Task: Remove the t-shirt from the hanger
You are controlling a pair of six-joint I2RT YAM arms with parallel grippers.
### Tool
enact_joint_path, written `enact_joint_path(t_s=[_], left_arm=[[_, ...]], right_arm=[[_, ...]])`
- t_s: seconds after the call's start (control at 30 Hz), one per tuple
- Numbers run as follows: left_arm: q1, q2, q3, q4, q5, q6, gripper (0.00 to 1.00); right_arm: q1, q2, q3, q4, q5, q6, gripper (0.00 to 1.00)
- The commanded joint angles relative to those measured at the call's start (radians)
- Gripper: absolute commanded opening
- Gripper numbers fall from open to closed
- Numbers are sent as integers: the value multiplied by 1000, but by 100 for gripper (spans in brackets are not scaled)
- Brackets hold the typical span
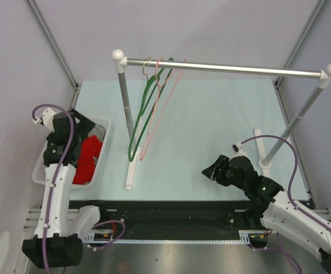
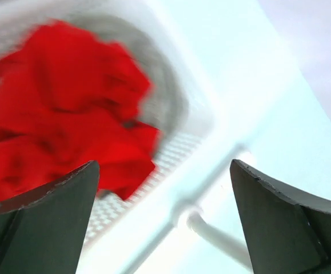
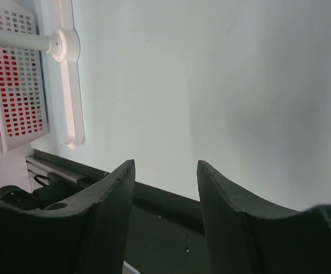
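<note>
A red t-shirt point(image 1: 87, 160) lies crumpled in the white basket point(image 1: 103, 149) at the left, over some grey cloth. It also shows in the left wrist view point(image 2: 68, 125). A green hanger point(image 1: 144, 114) and a pink hanger point(image 1: 160, 108) hang bare on the rail point(image 1: 222, 69). My left gripper point(image 1: 84, 127) is open and empty above the basket's far end; the left wrist view point(image 2: 164, 188) shows its jaws wide apart. My right gripper point(image 1: 211, 170) is open and empty, low over the table at the right, as the right wrist view point(image 3: 165, 171) shows.
The rail rests on two grey posts point(image 1: 123, 108) with flat feet point(image 1: 132, 171); the right post point(image 1: 294, 123) stands close behind my right arm. The basket point(image 3: 16, 74) and left foot show in the right wrist view. A black strip point(image 1: 171, 220) runs along the near edge.
</note>
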Motion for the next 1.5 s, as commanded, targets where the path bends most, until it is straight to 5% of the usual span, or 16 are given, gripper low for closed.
enact_joint_path(t_s=[0.0, 0.03, 0.17, 0.4, 0.5, 0.77, 1.07, 1.23, 1.37, 1.47], left_arm=[[-34, -92, -111, 172, 377, 149, 100], [-36, -128, -151, 208, 560, 157, 100], [-48, -319, -384, 368, 861, 116, 98], [-158, -412, -478, 351, 1058, 148, 91], [-239, -442, -547, 460, 1159, 123, 92], [-747, -208, -663, 849, 1008, 102, 94], [-902, -24, -985, 1598, 956, -29, 98], [-988, 45, -1102, 1826, 920, -27, 100], [-1010, 53, -1226, 2015, 880, -35, 100], [-1019, 6, -1236, 1947, 900, -15, 100]], right_arm=[[-3, -5, 8, 36, -1, -6, 53], [-3, -8, 5, 35, -2, -4, 53], [-5, -11, -3, 32, 4, -3, 53], [-6, 0, -1, 33, 7, -10, 53], [-6, 11, -3, 64, -7, -19, 53], [-9, 15, -56, 219, -24, -29, 52], [-11, -271, -314, 442, -5, 42, 55], [-11, -457, -452, 500, 12, 96, 63], [-8, -499, -490, 496, 36, 102, 82], [-2, -454, -492, 539, 35, 76, 94]])
